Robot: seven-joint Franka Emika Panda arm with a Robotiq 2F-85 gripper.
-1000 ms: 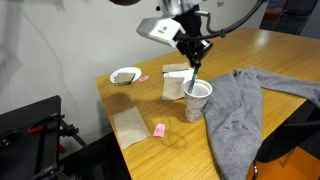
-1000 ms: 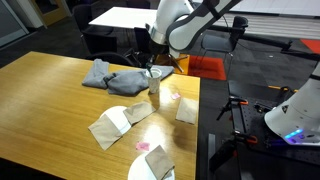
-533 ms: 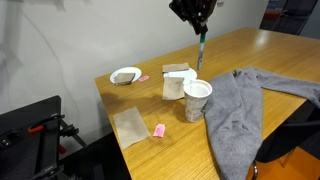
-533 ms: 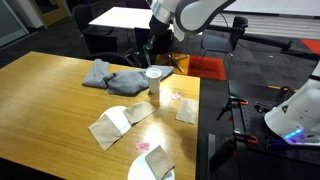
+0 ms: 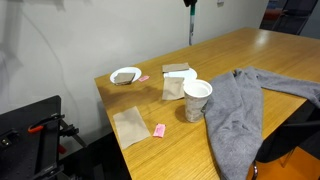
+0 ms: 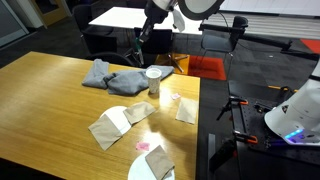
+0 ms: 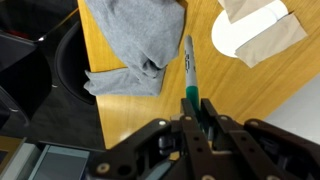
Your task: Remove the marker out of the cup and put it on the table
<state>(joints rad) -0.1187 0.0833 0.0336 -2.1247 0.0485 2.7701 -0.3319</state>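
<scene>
- Table (image 5: 145,100): wood top fills the middle of both exterior views. Bare patches lie at frame centre-left and along the far edge. The rest holds napkins, plates (image 5: 125,75) and a pink block (image 5: 160,131).
- Cloth (image 5: 240,110): grey heap at right of frame, touching or just beside the cup. In the wrist view it sits upper left, under the marker tip.
- Gripper (image 7: 195,112): bottom centre of the wrist view, pinching the marker by its teal end. It is nearly out of frame at the top edge of the exterior view.
- Cup (image 5: 197,100): upright at centre-right, nothing sticking out of it.
- Marker (image 5: 191,27): hangs tip-down from the gripper at top centre, well above the table and clear of the cup.
- Step: extraction looks done, placing is left, so roughly halfway.
- To do it well, shift sideways to a bare wood patch away from the cup, cloth and napkins.
- Come down slow until the tip is almost on the wood.
- Tilt the wrist so the marker lies close to flat before letting go.
- Risk: released from height or upright, it likely bounces or rolls on the glossy top, maybe off the edge or under the cloth.
- Keep the descent path off the cup rim, since a paper cup probably tips easily.
</scene>
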